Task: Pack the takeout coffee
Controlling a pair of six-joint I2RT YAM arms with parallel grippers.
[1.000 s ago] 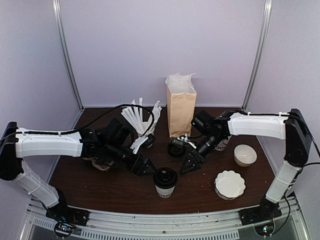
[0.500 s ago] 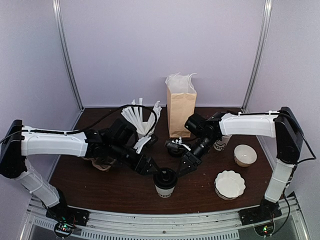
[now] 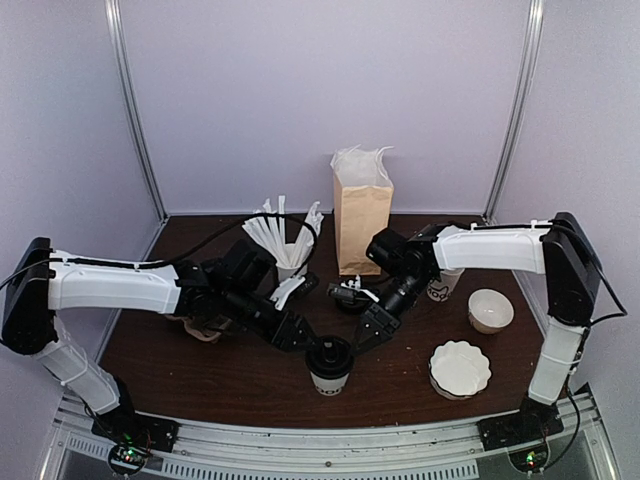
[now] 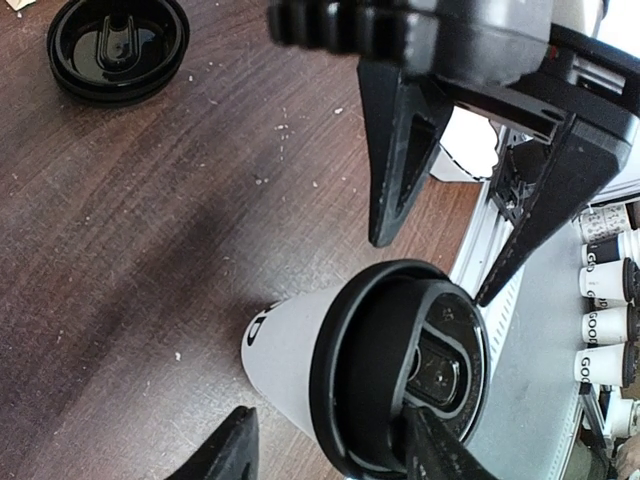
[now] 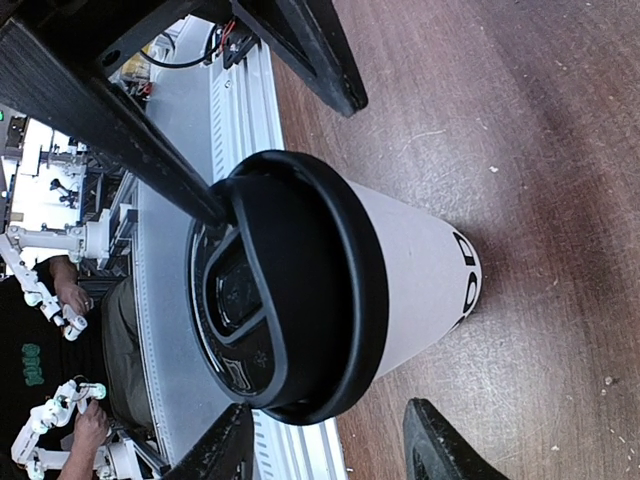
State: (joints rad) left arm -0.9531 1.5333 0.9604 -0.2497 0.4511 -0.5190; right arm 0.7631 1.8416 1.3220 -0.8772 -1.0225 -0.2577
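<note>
Lilac walls close in a dark wooden surface [image 3: 200,375]. The takeout coffee [image 3: 330,365] stands upright at its 6 o'clock, near the front edge and midway between the two arms, a spot either can reach. Its black lid [image 5: 290,300] sits on the rim, with lettering low on the white wall.

The left tool [image 3: 298,337] comes in at the cup's 10 o'clock and the right tool [image 3: 366,330] at its 2 o'clock, both tilted down toward the lid. Each wrist view shows its own jaws apart, straddling the top of the cup. At least one finger of each stands clear of the paper wall, so neither is clamped on it. In the right wrist view, one left finger looks to be touching the lid's rim.

I judge that two tools crowd one cup so that one can steady it or seat the lid while the other takes hold. Which does which cannot be told.

The paper bag [image 3: 362,215] stands upright at 12 o'clock, its mouth open with white paper showing, presumably so the cup can be lowered in from above. A loose lid [image 4: 118,45] lies on the surface between cup and bag. A cup of straws [image 3: 285,250] stands at 10 o'clock, a white bowl [image 3: 490,310] at 3 o'clock and a stack of white paper dishes [image 3: 460,370] at 4 o'clock, all off to the sides.
</note>
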